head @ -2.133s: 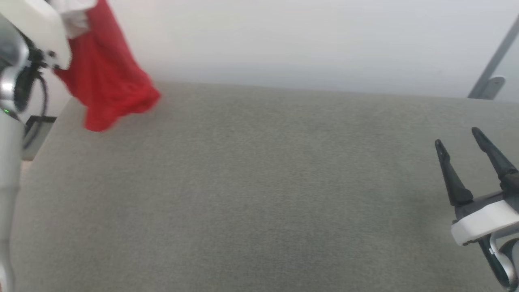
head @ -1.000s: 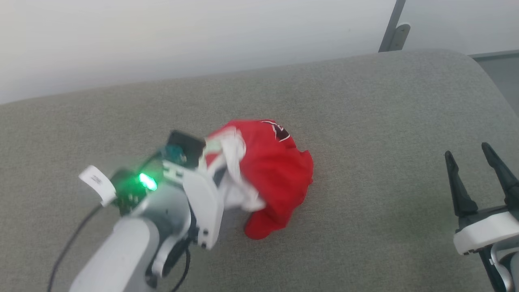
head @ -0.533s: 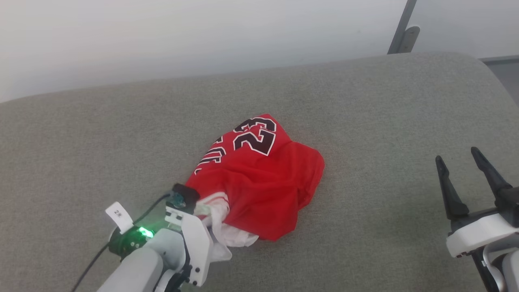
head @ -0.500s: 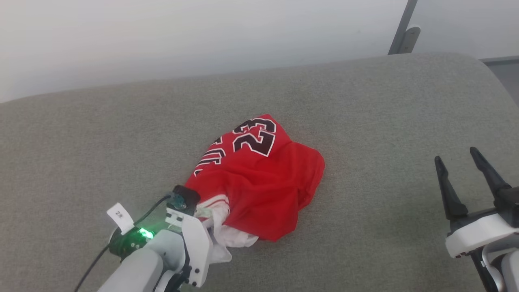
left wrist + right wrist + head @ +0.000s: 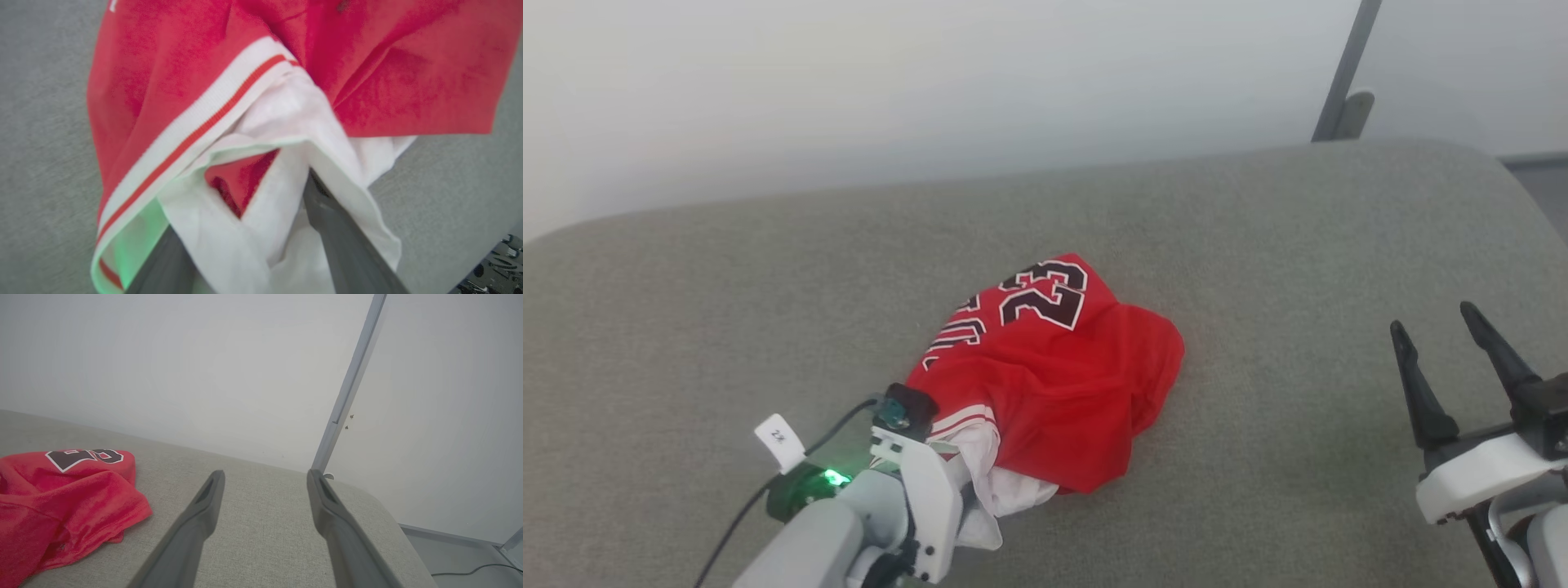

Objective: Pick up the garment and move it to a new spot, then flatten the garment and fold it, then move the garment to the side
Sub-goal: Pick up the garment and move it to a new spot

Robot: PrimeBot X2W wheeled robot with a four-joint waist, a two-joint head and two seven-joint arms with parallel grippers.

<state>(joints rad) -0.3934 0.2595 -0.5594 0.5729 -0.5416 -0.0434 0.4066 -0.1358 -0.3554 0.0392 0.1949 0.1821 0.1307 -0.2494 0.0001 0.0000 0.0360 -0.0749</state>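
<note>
Let go of thin bright-red sports jersey, with left gripper spread, right gripper likewise. Could drag draped white panel when pulling back.

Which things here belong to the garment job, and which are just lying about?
Job: crumpled bright red thin jersey with white panels; grey fabric surface under it; left tool, right tool.
Lying about: grey metal post at the wall; white paper tag on the left arm's cable.
</note>
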